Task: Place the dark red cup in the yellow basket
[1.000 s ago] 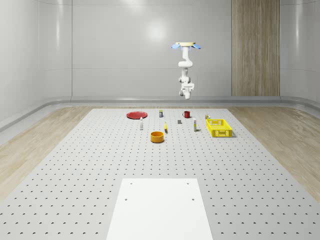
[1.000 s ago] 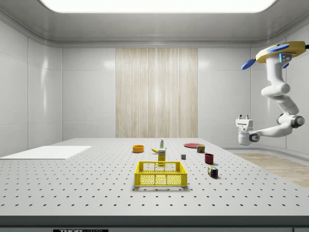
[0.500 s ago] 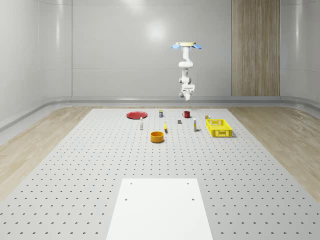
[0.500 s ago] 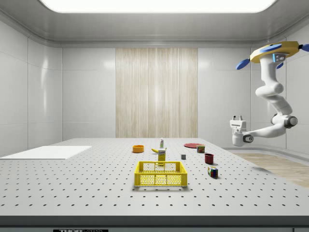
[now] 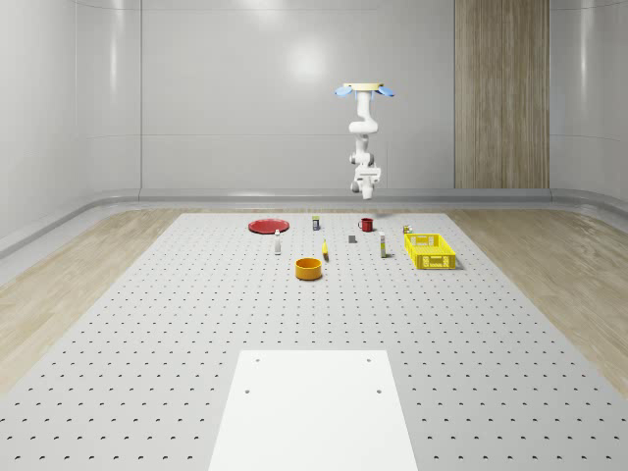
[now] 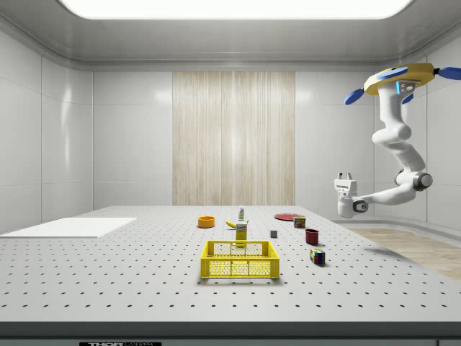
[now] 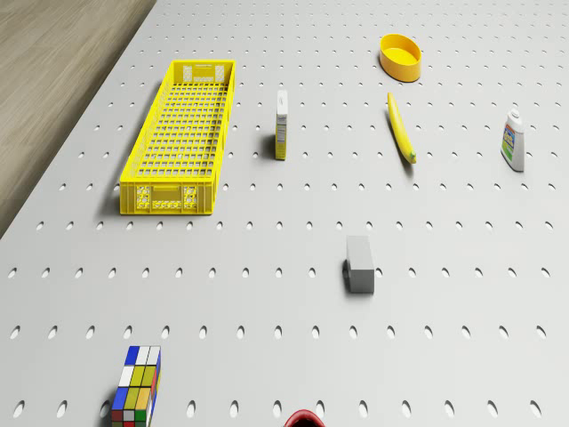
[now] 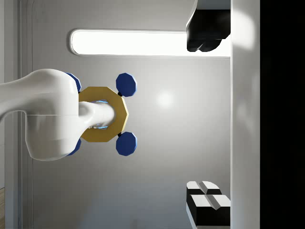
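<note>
Hovering drone (image 6: 400,75), claw (image 6: 345,176) above cup (image 6: 312,236).

The whole-scene camera looked down the desk (image 5: 147,334) from afar; the side camera sat low beside it. Both took in the yellow basket (image 6: 240,259), which the drone camera viewed from above.

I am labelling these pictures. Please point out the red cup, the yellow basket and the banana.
red cup (image 6: 312,236): side view, its outer wall.
yellow basket (image 7: 148,148): drone view, its long side rim.
banana (image 7: 401,132): drone view, its middle.
</note>
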Available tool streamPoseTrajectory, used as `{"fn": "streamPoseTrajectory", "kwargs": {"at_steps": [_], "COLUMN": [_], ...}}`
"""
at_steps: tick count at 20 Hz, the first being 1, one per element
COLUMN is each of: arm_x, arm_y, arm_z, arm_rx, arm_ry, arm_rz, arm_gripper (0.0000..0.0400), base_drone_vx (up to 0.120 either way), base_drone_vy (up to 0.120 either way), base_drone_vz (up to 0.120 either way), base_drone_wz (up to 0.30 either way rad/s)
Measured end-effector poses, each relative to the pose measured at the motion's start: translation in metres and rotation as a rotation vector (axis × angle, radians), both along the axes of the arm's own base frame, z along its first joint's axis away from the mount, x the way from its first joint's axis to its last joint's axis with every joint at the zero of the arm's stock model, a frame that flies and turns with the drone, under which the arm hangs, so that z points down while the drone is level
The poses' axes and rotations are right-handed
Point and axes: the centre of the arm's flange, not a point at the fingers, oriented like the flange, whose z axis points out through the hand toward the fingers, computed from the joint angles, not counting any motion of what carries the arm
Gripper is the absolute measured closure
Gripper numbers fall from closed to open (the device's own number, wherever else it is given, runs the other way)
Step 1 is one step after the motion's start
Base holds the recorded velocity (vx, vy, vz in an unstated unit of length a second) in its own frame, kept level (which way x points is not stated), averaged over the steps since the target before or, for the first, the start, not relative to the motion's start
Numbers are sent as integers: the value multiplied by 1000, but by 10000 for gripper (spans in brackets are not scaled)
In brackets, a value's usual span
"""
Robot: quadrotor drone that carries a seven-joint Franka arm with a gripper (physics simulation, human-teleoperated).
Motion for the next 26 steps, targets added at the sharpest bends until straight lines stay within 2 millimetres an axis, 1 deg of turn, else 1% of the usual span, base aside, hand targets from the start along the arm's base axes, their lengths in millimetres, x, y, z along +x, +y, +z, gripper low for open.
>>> {"fn": "streamPoseTrajectory", "kwargs": {"at_steps": [17, 22, 26], "arm_x": [-1, -2, -2], "arm_y": [3, 6, 13], "arm_z": [0, 0, -1], "arm_rx": [-27, -65, -128], "arm_ry": [-13, -17, -20], "arm_rz": [-1, -1, -3], "arm_gripper": [0, 0, 0], "base_drone_vx": [120, 120, 120], "base_drone_vy": [0, 0, 0], "base_drone_vz": [0, 0, 0], "base_drone_wz": [0, 0, 0]}}
